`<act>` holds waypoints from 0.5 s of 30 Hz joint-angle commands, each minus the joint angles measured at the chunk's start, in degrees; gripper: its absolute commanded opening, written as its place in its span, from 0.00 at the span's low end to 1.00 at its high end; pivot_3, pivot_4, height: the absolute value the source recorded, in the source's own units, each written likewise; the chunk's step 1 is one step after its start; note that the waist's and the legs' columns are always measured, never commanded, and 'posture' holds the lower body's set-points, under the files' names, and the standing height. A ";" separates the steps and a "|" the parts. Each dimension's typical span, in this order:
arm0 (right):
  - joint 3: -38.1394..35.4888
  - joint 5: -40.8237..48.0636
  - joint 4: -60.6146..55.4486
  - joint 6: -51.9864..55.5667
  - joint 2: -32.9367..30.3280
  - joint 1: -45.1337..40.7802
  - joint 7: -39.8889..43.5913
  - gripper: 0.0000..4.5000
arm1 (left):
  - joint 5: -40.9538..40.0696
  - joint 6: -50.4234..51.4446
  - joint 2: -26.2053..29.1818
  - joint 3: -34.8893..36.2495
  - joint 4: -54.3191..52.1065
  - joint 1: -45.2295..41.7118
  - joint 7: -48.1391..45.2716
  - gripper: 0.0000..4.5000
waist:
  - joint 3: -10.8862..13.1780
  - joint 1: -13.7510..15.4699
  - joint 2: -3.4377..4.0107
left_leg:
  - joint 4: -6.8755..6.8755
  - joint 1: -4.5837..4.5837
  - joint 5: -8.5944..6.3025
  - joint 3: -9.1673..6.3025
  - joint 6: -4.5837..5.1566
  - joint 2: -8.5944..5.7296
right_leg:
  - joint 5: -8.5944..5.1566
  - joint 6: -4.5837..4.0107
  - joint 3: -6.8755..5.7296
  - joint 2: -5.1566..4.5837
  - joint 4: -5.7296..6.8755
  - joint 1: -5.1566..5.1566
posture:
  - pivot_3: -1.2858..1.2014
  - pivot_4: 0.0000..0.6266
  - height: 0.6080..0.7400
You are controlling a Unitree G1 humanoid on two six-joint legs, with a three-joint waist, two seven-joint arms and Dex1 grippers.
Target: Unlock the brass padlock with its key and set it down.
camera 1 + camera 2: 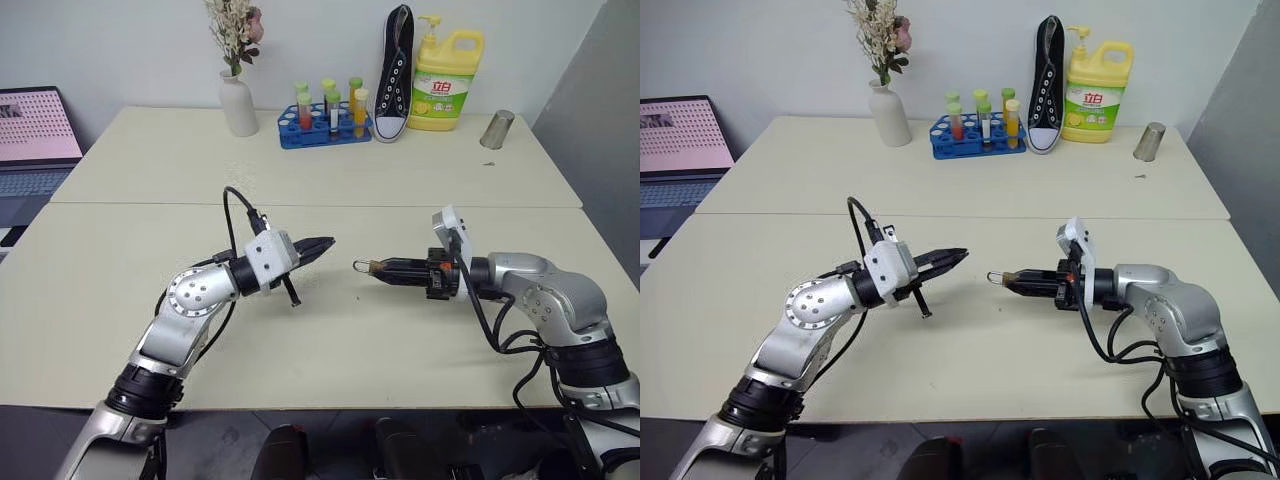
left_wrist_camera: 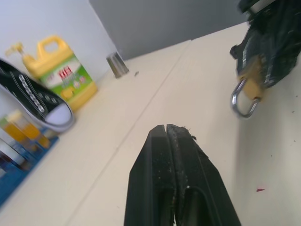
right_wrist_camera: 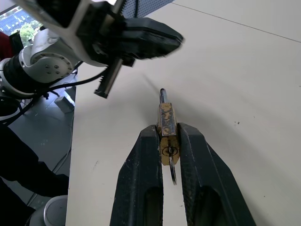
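My right gripper (image 3: 168,141) is clamped on the brass padlock (image 3: 167,132), one black finger pressed against each flat side of the body. The padlock is held above the table (image 1: 330,180), not resting on it. Its silvery shackle (image 2: 243,101) sticks out past my fingertips and points toward my left gripper (image 1: 325,244). In the right wrist view the keyhole end of the body faces back between my fingers, and a thin metal piece, which looks like the key (image 3: 172,172), hangs from it. I cannot tell how far it is seated.

My left gripper has its two fingers pressed together with nothing between them; the left wrist view shows the pads meeting along their whole length. It points roughly level across the table toward the padlock, and there is a clear gap between its tip and the shackle. The two grippers face each other tip to tip over the front half of the table.

Along the far edge stand a white vase with dried flowers (image 1: 238,100), a blue rack of coloured tubes (image 1: 325,120), a black sneaker (image 1: 396,75) leaning upright, a yellow detergent bottle (image 1: 446,80) and a small metal cup (image 1: 497,129). A laptop (image 1: 35,135) sits off to my left.
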 commanded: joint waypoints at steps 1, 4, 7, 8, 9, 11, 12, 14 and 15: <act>-1.44 1.42 -2.49 -0.67 -0.45 -0.29 1.17 0.03 | -2.68 6.09 -2.00 -0.56 -1.57 -2.13 -2.62 0.00 | 0.00 0.00 0.00 | 0.00 0.00 0.00 0.01 0.00 -0.01 | 0.00 0.00 0.01 0.00 0.00 0.00 | 0.52 0.24 1.00; -1.49 1.58 -3.03 -0.51 -0.49 -0.08 1.12 0.03 | -5.46 11.72 -3.96 -0.32 -2.30 -2.50 -4.30 0.00 | 0.00 -0.01 0.00 | 0.00 0.02 0.00 0.00 0.00 0.00 | 0.00 0.00 0.02 0.00 0.02 0.00 | 0.52 0.24 1.00; -1.77 1.81 -3.44 -0.25 -0.39 0.18 0.78 0.03 | -8.77 17.70 -4.53 0.78 -4.69 -1.69 -5.94 0.00 | 0.00 -0.08 0.00 | 0.00 0.02 0.00 -0.01 0.00 0.01 | 0.00 -0.01 0.01 0.02 0.02 0.00 | 0.52 0.24 1.00; -1.84 1.84 -3.58 -0.21 -0.36 0.30 0.66 0.03 | -9.82 19.60 -4.42 1.11 -5.47 -1.35 -6.38 0.00 | 0.00 -0.10 0.00 | 0.00 0.02 0.00 -0.02 0.00 0.03 | 0.00 -0.01 0.02 0.03 0.02 0.00 | 0.52 0.24 1.00; -1.88 1.89 -3.69 -0.19 -0.33 0.41 0.62 0.03 | -10.30 20.69 -4.27 1.34 -5.92 -1.07 -6.80 0.00 | 0.00 -0.09 0.00 | 0.00 0.02 0.00 -0.01 0.00 0.03 | 0.00 -0.01 0.02 0.03 0.02 0.00 | 0.52 0.24 1.00; -1.94 2.01 -3.97 -0.09 -0.26 0.65 0.47 0.03 | -10.64 22.16 -3.96 1.49 -6.63 -0.61 -7.46 0.00 | 0.00 -0.08 0.00 | -0.01 0.02 0.00 -0.02 0.00 0.02 | 0.00 -0.01 0.02 0.03 0.02 0.00 | 0.52 0.24 1.00; -1.93 2.01 -4.09 -0.11 -0.26 0.79 0.45 0.03 | -10.71 22.63 -4.05 1.63 -6.90 -0.49 -7.49 0.00 | 0.00 -0.07 0.00 | -0.01 0.02 0.00 -0.02 0.00 0.02 | 0.00 -0.01 0.02 0.03 0.02 0.00 | 0.52 0.24 1.00; -1.87 2.07 -4.27 -0.10 -0.29 1.00 0.39 0.03 | -10.90 23.36 -4.27 1.83 -7.50 -0.34 -7.57 0.00 | 0.00 -0.03 0.00 | 0.00 0.02 0.00 -0.03 0.00 0.02 | 0.00 -0.01 0.02 0.03 0.02 0.00 | 0.52 0.24 1.00; -1.85 2.12 -4.37 -0.09 -0.34 1.08 0.36 0.03 | -10.98 23.61 -4.33 1.87 -7.79 -0.27 -7.67 0.00 | 0.00 -0.02 0.00 | 0.00 0.02 0.00 -0.03 0.00 0.01 | 0.00 -0.01 0.02 0.03 0.02 0.00 | 0.52 0.24 1.00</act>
